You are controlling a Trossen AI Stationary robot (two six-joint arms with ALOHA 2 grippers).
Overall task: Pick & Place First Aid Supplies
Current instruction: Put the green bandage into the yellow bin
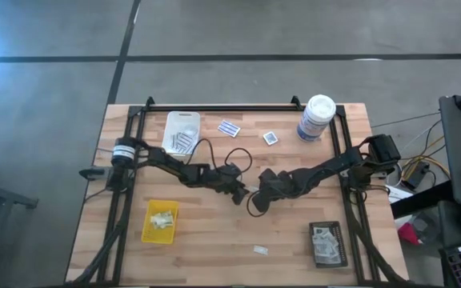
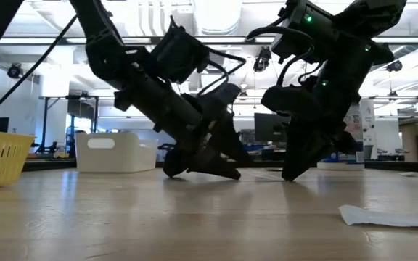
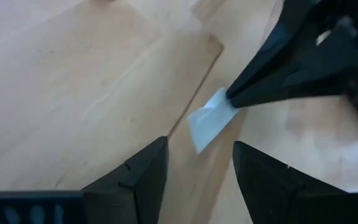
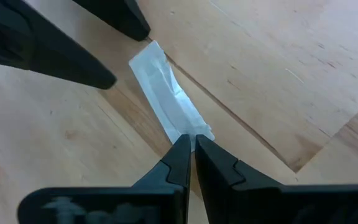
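Note:
A small pale narrow packet (image 4: 163, 93) of the first aid supplies sits at the table's middle, between my two grippers. My right gripper (image 4: 191, 142) is shut on one end of it. My left gripper (image 3: 199, 144) faces it from the table's left side. It is open, a fingertip (image 4: 107, 79) standing on either side of the packet's free end (image 3: 199, 132) without touching it. In the high view the two grippers meet tip to tip, left (image 1: 240, 194) and right (image 1: 256, 198). My right gripper pinches the narrow packet's end (image 4: 190, 132) between its two fingertips. The fingers slant down from the table's right side and lie along the packet. The packet reaches out flat toward my left gripper, low over the wood. Whether its free end rests on the table, I cannot tell.
A white tray (image 1: 173, 120) with packets stands at the far left, a yellow tray (image 1: 148, 232) at the near left and a black tray (image 1: 341, 256) at the near right. A white canister (image 1: 317, 118) stands far right. Loose packets lie at the far middle, blue-striped (image 1: 230, 128) and square (image 1: 271, 138), and near the front (image 1: 260, 250).

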